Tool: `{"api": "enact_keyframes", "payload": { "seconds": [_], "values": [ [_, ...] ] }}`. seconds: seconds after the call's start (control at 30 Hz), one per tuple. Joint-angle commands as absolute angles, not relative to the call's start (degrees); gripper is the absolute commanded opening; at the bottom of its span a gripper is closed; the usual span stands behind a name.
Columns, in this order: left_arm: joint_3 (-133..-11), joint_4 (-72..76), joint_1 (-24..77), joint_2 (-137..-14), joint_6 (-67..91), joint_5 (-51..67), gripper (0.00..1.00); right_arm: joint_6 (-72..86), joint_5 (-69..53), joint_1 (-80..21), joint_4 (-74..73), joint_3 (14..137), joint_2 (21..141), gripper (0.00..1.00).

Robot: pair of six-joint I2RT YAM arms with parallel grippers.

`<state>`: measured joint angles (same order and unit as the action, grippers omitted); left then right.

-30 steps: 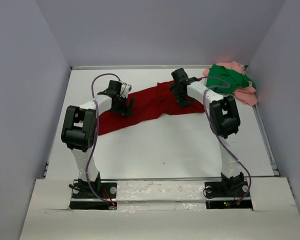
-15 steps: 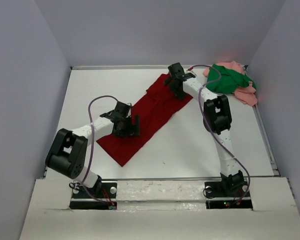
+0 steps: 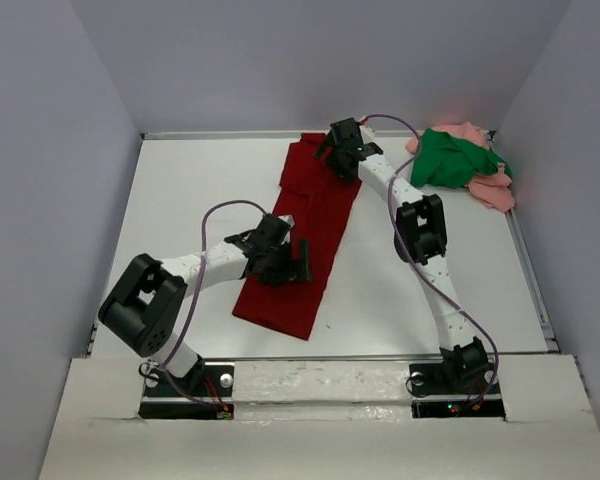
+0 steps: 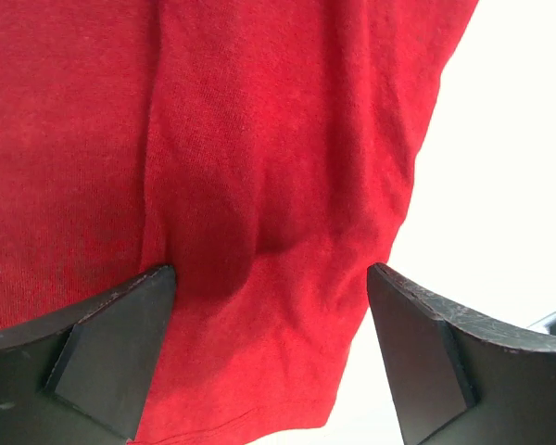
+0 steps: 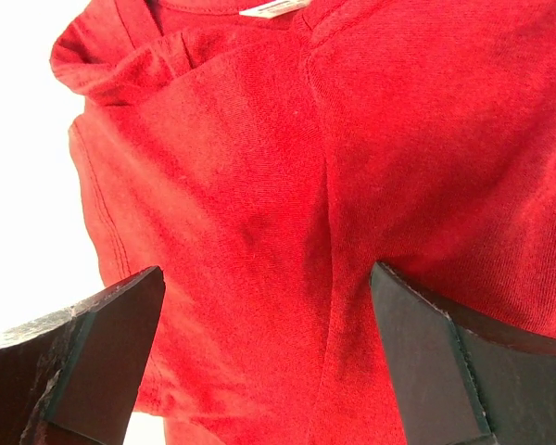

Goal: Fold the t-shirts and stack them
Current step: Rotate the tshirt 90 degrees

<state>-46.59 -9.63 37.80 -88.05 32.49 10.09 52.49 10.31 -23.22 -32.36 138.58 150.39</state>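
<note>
The dark red t-shirt [image 3: 315, 215] lies folded into a long narrow strip running from the back of the table towards the front left. My left gripper [image 3: 283, 262] is low over its near part. The left wrist view shows the jaws wide open [image 4: 269, 278] with red cloth [image 4: 259, 139] under them and the hem edge close by. My right gripper [image 3: 341, 156] is over the far end, open [image 5: 267, 273] above the collar area [image 5: 259, 167]. The bright green shirt [image 3: 450, 160] lies crumpled on the salmon pink one [image 3: 495, 190] at the back right.
White table [image 3: 400, 290] with a raised rim, enclosed by grey walls. A white neck label [image 5: 273, 7] shows at the top of the right wrist view. Bare white table shows beside the cloth in both wrist views.
The red shirt has swung from lying slantwise across the table to a narrow strip running back to front. My left gripper moved near and right, my right gripper moved back and left.
</note>
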Motion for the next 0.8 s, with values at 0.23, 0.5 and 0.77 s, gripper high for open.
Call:
{"api": "enact_keyframes", "payload": {
  "seconds": [0.23, 0.5, 0.77],
  "values": [
    [-57.9, -11.6, 49.7, -99.8, 43.9, 10.6, 0.99, 41.2, 7.7, -25.3, -28.0, 142.3, 156.1, 0.97],
    [-55.9, -14.1, 53.5, -98.0, 50.6, 6.9, 0.99, 35.8, 7.2, -25.3, -25.9, 142.7, 155.7, 0.98],
    [-57.3, -16.7, 53.6, -98.0, 50.0, 4.7, 0.99, 32.6, 6.4, -25.3, -24.2, 144.7, 155.7, 0.98]
  ]
}}
